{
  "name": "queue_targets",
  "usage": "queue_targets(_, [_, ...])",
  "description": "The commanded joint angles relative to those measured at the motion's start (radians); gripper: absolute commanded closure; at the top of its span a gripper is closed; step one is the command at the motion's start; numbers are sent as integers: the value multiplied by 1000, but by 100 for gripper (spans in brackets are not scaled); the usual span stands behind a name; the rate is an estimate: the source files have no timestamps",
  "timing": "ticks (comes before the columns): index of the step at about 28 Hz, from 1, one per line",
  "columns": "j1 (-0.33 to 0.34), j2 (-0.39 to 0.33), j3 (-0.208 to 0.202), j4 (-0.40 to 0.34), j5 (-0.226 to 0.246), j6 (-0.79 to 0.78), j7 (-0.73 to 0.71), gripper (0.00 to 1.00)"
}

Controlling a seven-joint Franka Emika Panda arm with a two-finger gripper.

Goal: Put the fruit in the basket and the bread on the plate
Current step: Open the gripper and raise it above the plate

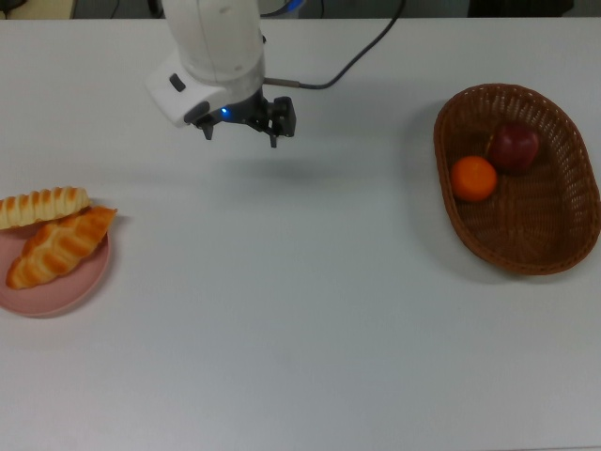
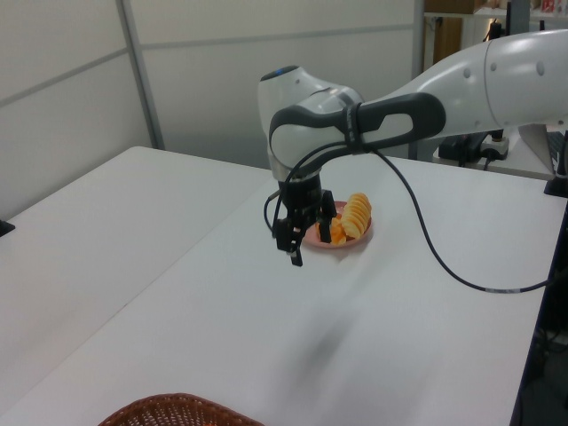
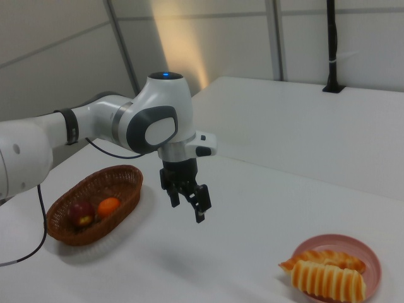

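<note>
Parted and empty, the jaws of the gripper (image 1: 246,130) hang above bare table (image 1: 310,310) with nothing between the black fingers (image 3: 201,205). In the top view the gripper sits toward 11 o'clock from the middle of the table, under the white arm (image 1: 214,47) that comes in from 12 o'clock, with a black cable (image 1: 362,56) trailing off to about 1 o'clock.

At 9 o'clock in the top view lies the pink plate (image 1: 66,291). The braided loaf (image 1: 58,247) rests on it, pointing from 8 to 2 o'clock. The ridged roll (image 1: 42,207) lies just beside the loaf at the plate's 12 o'clock edge, touching the loaf and partly overhanging the rim. In the right view both breads show on the plate (image 3: 366,255), at 4 o'clock from the gripper (image 3: 189,202).

At 3 o'clock in the top view stands the wicker basket (image 1: 554,240), well apart from the gripper. Inside it, the orange (image 1: 472,178) lies near the 9 o'clock wall and the apple (image 1: 513,147) just beside it, toward 1 o'clock from the orange.
</note>
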Motion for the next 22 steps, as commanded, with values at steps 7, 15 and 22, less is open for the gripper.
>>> queue_targets(7, [6,-107,-29,-5,-70,-40,-54,0])
queue_targets(15, [4,-121,-66,58,-85,-104,-59,0])
queue_targets(22, [1,-121,-75,83,-85,-122,-56,0])
